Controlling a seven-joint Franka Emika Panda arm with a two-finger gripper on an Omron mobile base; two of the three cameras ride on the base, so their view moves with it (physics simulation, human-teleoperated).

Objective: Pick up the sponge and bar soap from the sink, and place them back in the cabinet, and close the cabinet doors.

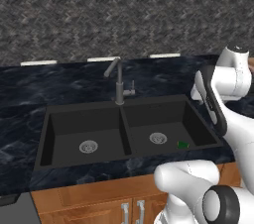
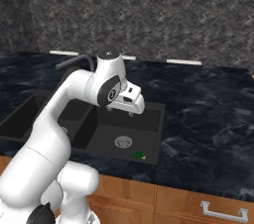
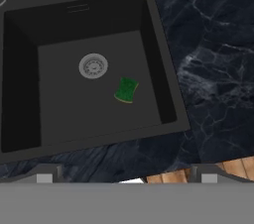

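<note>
The arm's two dark fingers point(image 3: 126, 178) stand wide apart with nothing between them, high over the near rim of the black double-basin sink point(image 3: 166, 77). To grasp well, they should move forward, descend and straddle the small flat green-and-yellow sponge's point(image 3: 126, 90) short sides. It lies well beyond them on the basin floor, beside the round metal drain point(image 3: 93, 66).

A white arm point(image 2: 54, 134) of rounded, glossy segments is seen, joined by dark bands (black caps at the joints), ending in a boxy white hand point(image 2: 130, 100).
</note>
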